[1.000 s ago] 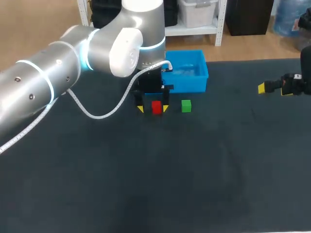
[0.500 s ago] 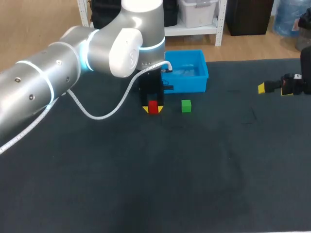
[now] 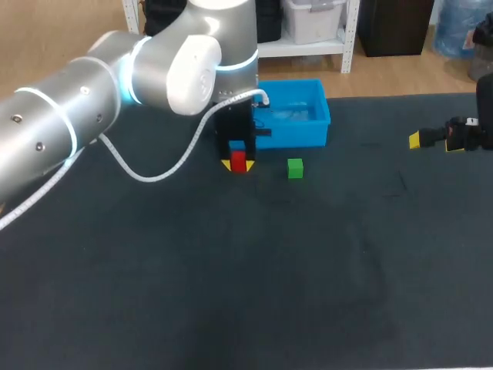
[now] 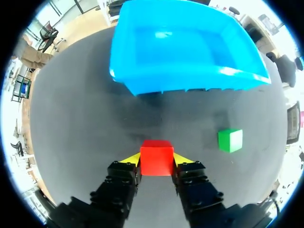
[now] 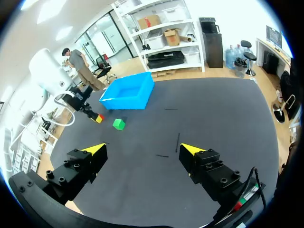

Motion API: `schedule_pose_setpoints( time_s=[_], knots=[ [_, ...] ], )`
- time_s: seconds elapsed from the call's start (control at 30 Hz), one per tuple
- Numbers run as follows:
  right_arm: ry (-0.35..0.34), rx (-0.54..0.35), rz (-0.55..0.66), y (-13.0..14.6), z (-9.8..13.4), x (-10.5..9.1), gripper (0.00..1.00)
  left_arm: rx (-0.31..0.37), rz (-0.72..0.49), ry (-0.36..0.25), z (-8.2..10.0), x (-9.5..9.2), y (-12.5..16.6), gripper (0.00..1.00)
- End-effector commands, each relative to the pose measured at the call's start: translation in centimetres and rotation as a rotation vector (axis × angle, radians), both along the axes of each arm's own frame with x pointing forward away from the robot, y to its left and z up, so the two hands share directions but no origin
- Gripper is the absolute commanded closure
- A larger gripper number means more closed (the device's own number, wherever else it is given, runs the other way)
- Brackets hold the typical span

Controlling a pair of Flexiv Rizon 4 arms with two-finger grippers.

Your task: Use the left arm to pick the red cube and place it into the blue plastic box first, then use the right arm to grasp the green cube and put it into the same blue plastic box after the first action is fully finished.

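My left gripper (image 3: 238, 164) is shut on the red cube (image 3: 238, 160), its yellow tips pressed against two opposite sides, just in front of the blue plastic box (image 3: 302, 134). The left wrist view shows the red cube (image 4: 156, 157) between the fingers, the blue box (image 4: 190, 78) ahead of it with nothing inside, and the green cube (image 4: 230, 140) on the mat off to one side. The green cube (image 3: 295, 168) rests beside the box's front wall. My right gripper (image 3: 434, 140) hangs open far to the right, nothing between its fingers (image 5: 142, 149).
The dark mat (image 3: 254, 277) spreads wide in front of the cubes. A white cable (image 3: 154, 176) loops down from my left arm (image 3: 92, 100) to its gripper. In the right wrist view the green cube (image 5: 118, 124) and blue box (image 5: 128, 97) lie far ahead.
My left gripper's fingers closed from wide apart onto the red cube, then shifted with it slightly up and toward the box. The right arm has stayed still.
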State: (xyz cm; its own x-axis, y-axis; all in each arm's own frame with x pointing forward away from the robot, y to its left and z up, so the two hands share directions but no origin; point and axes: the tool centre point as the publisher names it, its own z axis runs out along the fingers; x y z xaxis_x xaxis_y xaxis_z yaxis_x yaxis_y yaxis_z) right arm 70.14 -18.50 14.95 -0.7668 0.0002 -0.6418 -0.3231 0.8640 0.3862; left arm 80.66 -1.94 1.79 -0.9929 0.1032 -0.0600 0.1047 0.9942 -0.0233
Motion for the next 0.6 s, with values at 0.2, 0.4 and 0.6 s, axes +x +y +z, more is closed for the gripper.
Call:
schedule_pose_setpoints(
  time_s=[0.2, 0.4, 0.6],
  knots=[
    [0.0, -0.001, 0.0, 0.0, 0.0, -0.1, 0.0, -0.032, -0.02, -0.017, 2.5, -0.5, 0.8, 1.0],
    [0.0, -0.001, 0.0, 0.0, 0.0, -0.1, 0.0, -0.031, -0.048, -0.042, 3.9, -0.2, 0.9, 1.0],
    [0.0, -0.001, 0.0, 0.0, 0.0, -0.1, 0.0, -0.017, -0.077, -0.073, 5.5, 0.2, 1.2, 1.0]
  ],
)
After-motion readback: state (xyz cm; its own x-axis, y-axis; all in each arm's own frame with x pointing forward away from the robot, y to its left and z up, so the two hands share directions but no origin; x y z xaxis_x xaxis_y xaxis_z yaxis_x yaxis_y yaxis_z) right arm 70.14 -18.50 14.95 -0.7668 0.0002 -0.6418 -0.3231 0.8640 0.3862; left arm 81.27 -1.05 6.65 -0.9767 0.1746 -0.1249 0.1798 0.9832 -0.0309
